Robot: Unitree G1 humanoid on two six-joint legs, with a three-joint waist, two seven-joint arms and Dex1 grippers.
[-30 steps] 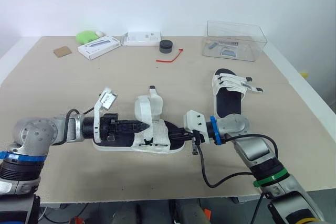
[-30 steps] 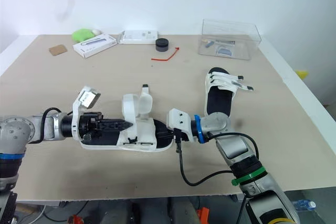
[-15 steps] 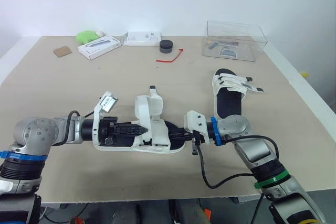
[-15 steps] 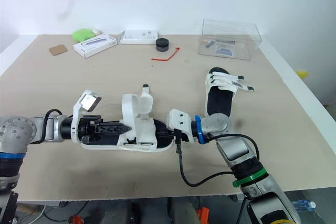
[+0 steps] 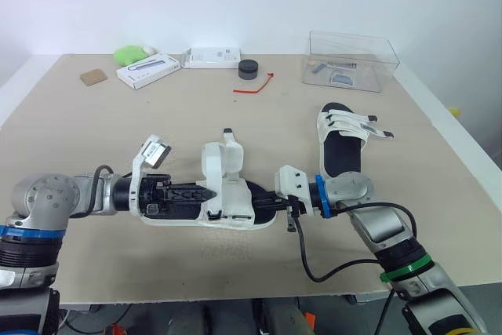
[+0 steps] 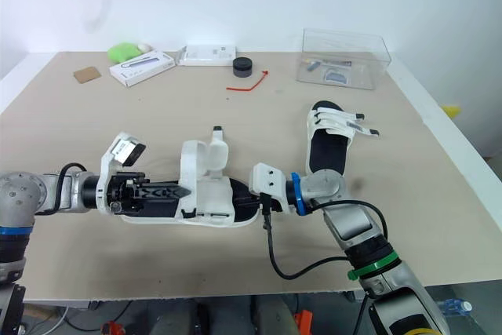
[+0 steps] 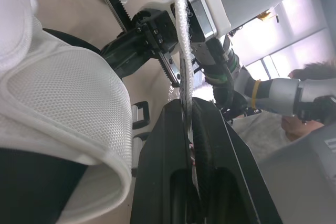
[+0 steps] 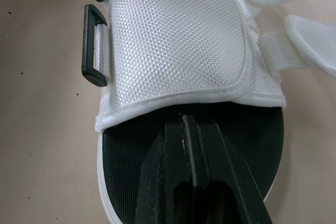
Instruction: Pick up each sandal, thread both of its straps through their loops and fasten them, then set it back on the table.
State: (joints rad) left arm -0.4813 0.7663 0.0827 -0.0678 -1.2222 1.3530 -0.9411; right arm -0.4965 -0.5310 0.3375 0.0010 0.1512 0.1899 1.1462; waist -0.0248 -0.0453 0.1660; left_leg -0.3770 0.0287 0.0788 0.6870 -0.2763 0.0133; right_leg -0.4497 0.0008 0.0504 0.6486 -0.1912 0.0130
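**Both grippers at the near sandal**

I saw the sandal lying at the near middle of the table, between my two arms. The left gripper was clamped on a white strap at its left end. The right gripper reached in from the right, its fingers pressed together over the black footbed. The other sandal lay farther right, well apart.

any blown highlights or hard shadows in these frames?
Left wrist view: bright windows blow out, backlighting the left gripper and the strap it pinches. Eye views: even light, only a soft shadow under the sandal on the table. Right wrist view: evenly lit, no glare.
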